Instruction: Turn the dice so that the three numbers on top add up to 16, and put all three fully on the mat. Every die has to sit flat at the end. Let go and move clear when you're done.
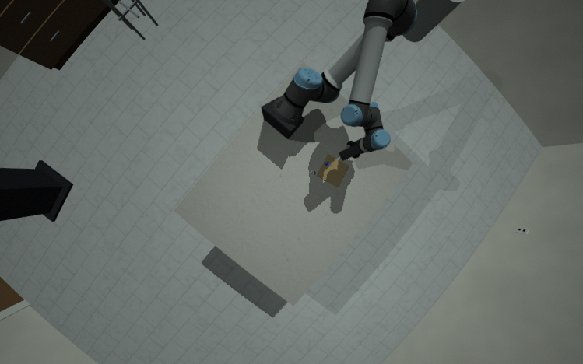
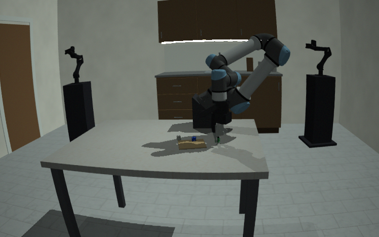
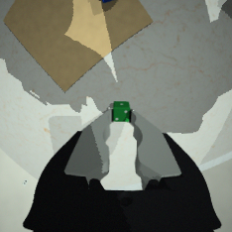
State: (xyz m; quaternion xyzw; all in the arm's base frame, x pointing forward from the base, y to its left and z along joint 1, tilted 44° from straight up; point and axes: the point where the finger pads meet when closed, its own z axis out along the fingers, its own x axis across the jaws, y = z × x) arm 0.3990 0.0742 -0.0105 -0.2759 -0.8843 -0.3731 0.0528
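My gripper (image 2: 217,141) (image 3: 121,109) is shut on the green die (image 2: 218,139) (image 3: 121,110), beside the mat. One pip shows on the die's upper face in the wrist view; the side face toward the fingers shows more. Whether it touches the table cannot be told. The brown square mat (image 1: 338,179) (image 2: 192,146) (image 3: 50,56) lies on the table. A blue die (image 1: 328,164) (image 2: 194,139) sits on the mat near its back edge; only its edge shows in the wrist view. A grey-white die (image 1: 312,173) (image 2: 178,137) stands off the mat, just beyond its left back corner. Their pips are too small to read.
The pale table (image 1: 247,217) (image 2: 111,153) carries the arm's black base (image 1: 282,118) behind the mat. Arm shadows cross the mat and the table around it. Two black pedestals (image 2: 78,109) (image 2: 320,109) with small arms stand beyond the table.
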